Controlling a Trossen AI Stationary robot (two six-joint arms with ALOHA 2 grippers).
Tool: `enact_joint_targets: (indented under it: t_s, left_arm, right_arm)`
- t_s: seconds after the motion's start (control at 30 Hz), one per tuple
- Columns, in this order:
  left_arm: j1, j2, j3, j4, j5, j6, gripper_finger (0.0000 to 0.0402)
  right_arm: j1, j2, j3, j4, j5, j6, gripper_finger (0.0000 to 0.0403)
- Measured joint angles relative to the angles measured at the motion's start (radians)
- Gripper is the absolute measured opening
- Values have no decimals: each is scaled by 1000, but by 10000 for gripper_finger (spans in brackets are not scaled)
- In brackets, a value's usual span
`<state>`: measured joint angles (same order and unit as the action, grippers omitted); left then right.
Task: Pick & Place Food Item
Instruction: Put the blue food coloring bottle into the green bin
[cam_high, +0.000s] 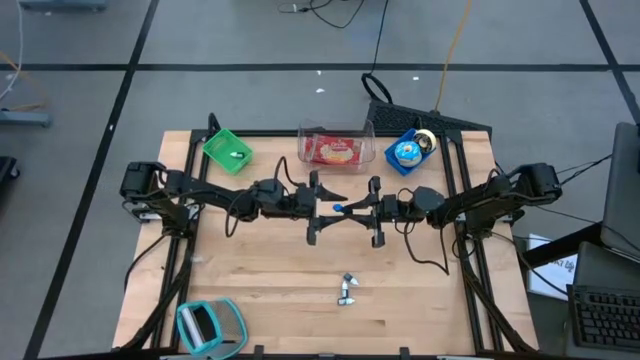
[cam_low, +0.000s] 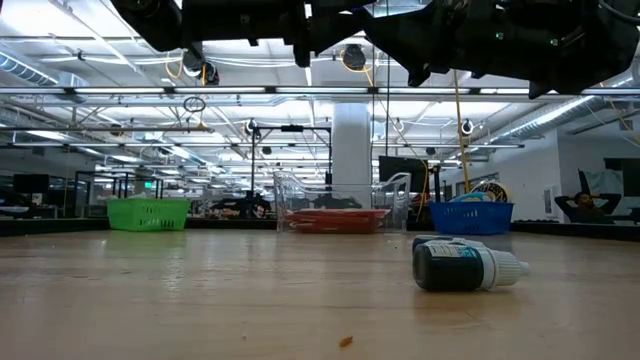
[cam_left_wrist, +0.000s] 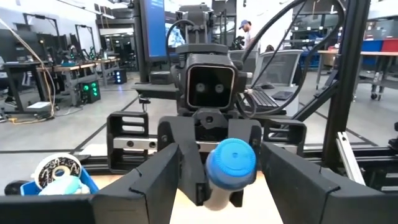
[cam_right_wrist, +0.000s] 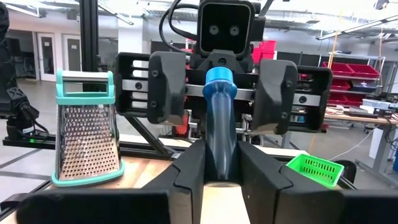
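Note:
A slim dark tube with a blue cap (cam_right_wrist: 220, 81) hangs in the air over the table's middle, with my right gripper (cam_high: 354, 209) shut on it. The tube points toward the table's left, cap end first. My left gripper (cam_high: 333, 210) faces it, open. Its fingers (cam_right_wrist: 166, 87) stand on either side of the cap (cam_left_wrist: 231, 163), apart from it. A clear container (cam_high: 335, 145) holding a red food packet stands at the table's far edge. My right gripper pinches the tube's back part (cam_right_wrist: 221, 165) between its two fingers (cam_right_wrist: 191, 163). The fingers come level from the table's right side and lie along the tube. The tube is lifted clear of the table, its capped end sticking out ahead of the fingertips.
A green basket (cam_high: 228, 150) stands at the far left and a blue basket (cam_high: 408, 152) at the far right. A small dark bottle (cam_high: 347, 290) lies on the table's near middle. A teal grater (cam_high: 208, 325) stands at the near left corner.

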<state>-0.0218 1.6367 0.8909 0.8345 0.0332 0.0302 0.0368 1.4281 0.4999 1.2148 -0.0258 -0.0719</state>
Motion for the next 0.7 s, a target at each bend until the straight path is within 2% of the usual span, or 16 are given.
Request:
enact_joint_targets:
  t_s: [0.27, 0.53, 0.7]
  left_arm:
    - [1, 0, -1, 0, 0, 14, 217]
    - [1, 0, -1, 0, 1, 14, 134]
    - [1, -1, -1, 0, 3, 14, 96]
  right_arm:
    - [0, 0, 0, 0, -1, 0, 69]
    - [0, 0, 0, 0, -1, 0, 68]
    - [0, 0, 0, 0, 0, 0, 70]
